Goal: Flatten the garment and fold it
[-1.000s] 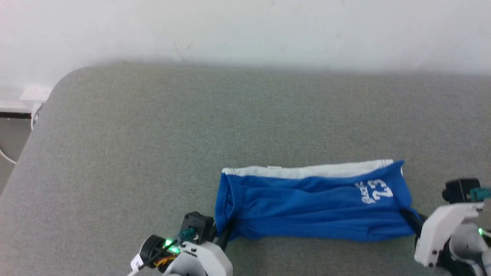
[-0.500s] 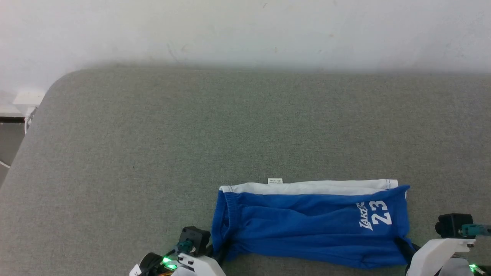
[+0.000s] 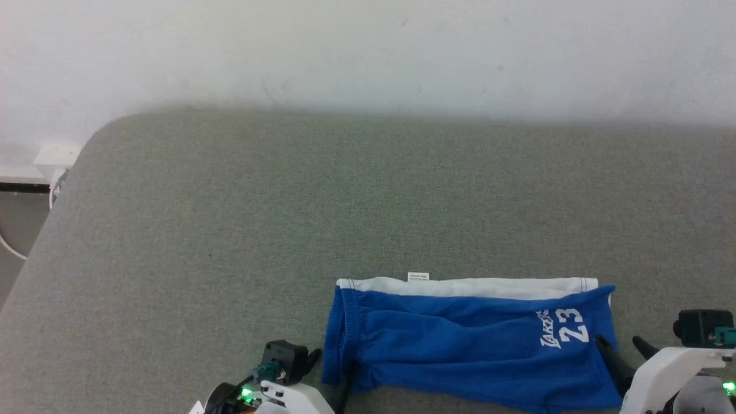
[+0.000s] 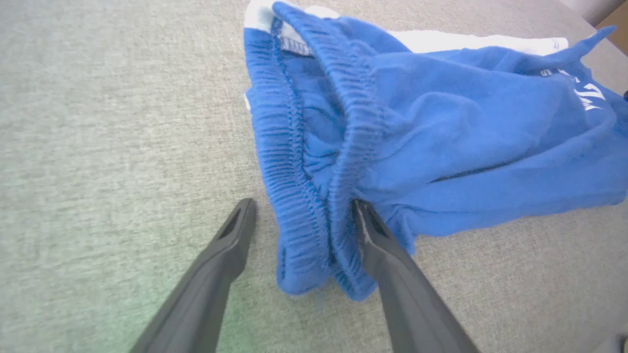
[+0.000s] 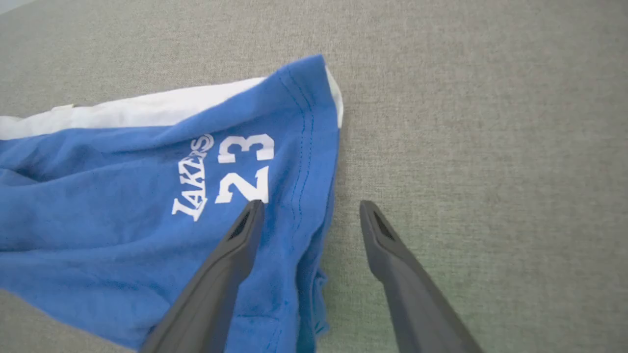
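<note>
The garment (image 3: 471, 339), bright blue shorts with a white stripe along the far edge and a white "Lakers 23" print, lies stretched out left to right on the grey padded surface (image 3: 287, 218). My left gripper (image 3: 332, 362) is open at its waistband end. In the left wrist view the elastic waistband corner (image 4: 319, 196) sits loose between the spread fingers of the left gripper (image 4: 302, 208), touching the right one. My right gripper (image 3: 618, 340) is open at the hem end. The right wrist view has the right gripper (image 5: 311, 206) straddling the hem edge (image 5: 314, 162).
A white wall (image 3: 368, 52) runs along the far side of the surface. The surface's rounded left corner drops off to a floor with a white socket (image 3: 56, 155) and a cable. A small white label (image 3: 418, 276) pokes out at the garment's far edge.
Both grippers have opened and let go of the garment's ends. The garment has sunk flat onto the surface, nearer to me. The head view has shifted slightly.
</note>
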Tool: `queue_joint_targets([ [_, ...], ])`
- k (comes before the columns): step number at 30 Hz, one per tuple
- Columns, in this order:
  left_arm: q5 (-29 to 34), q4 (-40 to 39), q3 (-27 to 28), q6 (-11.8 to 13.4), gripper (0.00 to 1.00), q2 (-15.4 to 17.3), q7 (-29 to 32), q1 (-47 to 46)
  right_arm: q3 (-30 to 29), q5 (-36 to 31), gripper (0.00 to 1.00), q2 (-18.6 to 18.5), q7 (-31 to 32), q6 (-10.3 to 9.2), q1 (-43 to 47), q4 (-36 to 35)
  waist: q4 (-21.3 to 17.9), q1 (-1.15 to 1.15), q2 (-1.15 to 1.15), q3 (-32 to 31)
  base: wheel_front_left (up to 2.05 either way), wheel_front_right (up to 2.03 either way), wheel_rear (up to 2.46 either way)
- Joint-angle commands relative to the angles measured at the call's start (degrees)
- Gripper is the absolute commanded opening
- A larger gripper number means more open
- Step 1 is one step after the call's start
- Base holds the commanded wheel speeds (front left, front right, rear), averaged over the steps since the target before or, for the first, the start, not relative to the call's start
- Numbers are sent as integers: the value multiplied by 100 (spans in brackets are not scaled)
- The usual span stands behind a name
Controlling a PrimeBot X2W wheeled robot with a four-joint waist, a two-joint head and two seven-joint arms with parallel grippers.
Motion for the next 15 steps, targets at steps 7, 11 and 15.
queue_joint_targets([
  [7, -53, -590, 227, 60, 100, 199, -585, 274, -228, -86, 100, -105, -104, -4, 81, -788, 146, -1, 0, -240, 0, 0, 0],
  [11, -161, -1028, 591, 259, 100, 165, -1203, 416, -290, -240, 100, -100, -157, -4, 149, -977, 204, -1, 0, -243, 0, 0, 0],
  [15, 38, -1399, 1032, 499, 100, 84, -1534, 504, -297, -389, 100, -69, -181, -4, 194, -946, 267, -1, 0, -177, 0, 0, 0],
])
